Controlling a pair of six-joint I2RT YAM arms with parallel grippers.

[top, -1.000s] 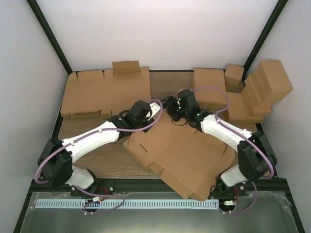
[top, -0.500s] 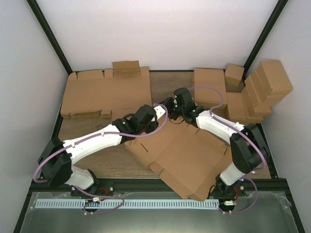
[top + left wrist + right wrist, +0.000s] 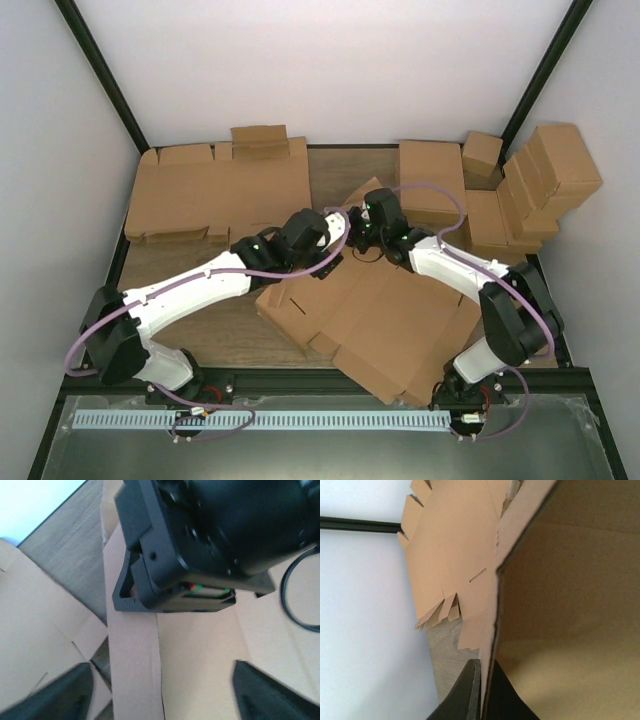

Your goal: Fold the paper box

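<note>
Since the box's (image 3: 395,315) far flap (image 3: 366,191), now clamped in the right gripper, has been tipped up, folding is underway; the left gripper (image 3: 162,690) has just let go, wide open, empty.

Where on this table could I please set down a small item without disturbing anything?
The table is bare near-left, between the left arm and the paper box, and in the far gap between the flat blanks and finished boxes. The centre and far right are crowded.
</note>
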